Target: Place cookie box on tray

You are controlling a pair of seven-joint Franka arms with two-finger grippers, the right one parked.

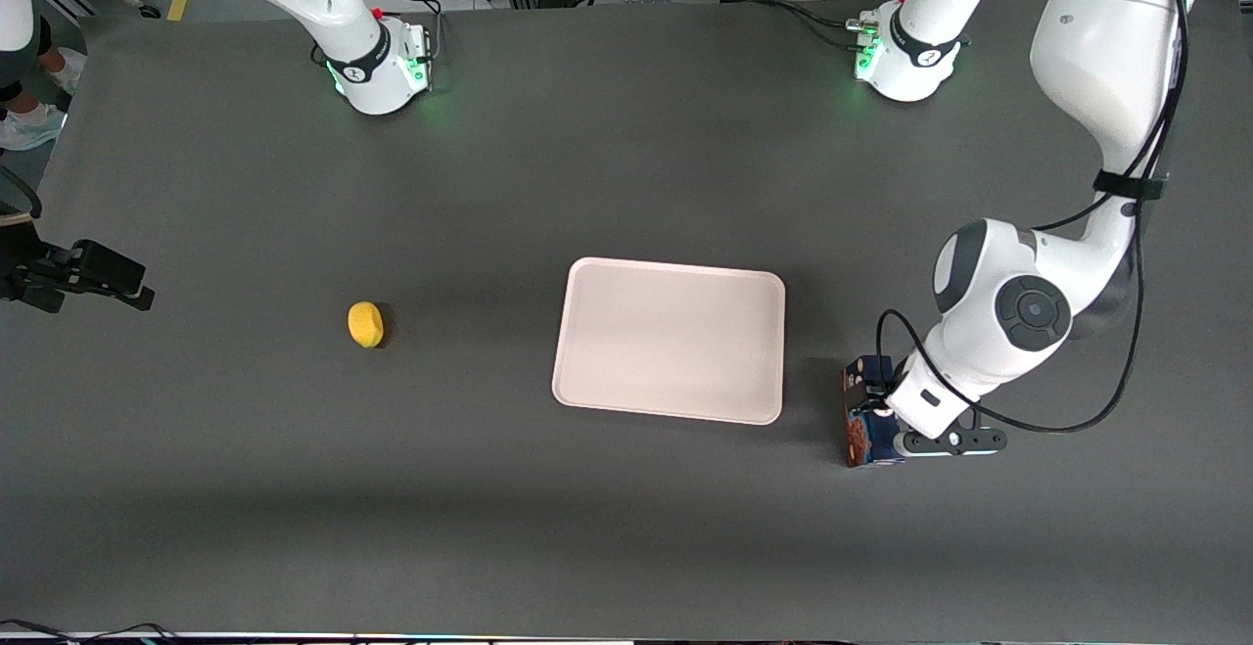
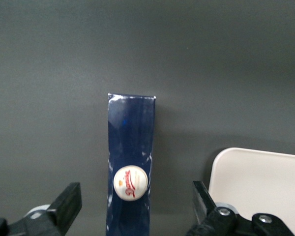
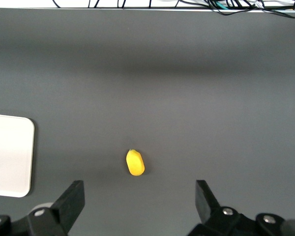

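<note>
gripper (image 2: 132, 206) low over cookie box (image 2: 130, 162), fingers spread wide either side, not touching. box upright on table (image 1: 294, 469), beside tray (image 1: 670, 340).

Even, soft light falls from above on the dark matte desk (image 1: 626, 528). Shadows are weak: a faint dark band crosses the desk near the front camera, and the tray (image 1: 670, 340) looks bright, almost washed out. The cookie box (image 2: 131, 167) carries small glints. The claw (image 2: 135, 206) fingers look slightly blurred.
</note>
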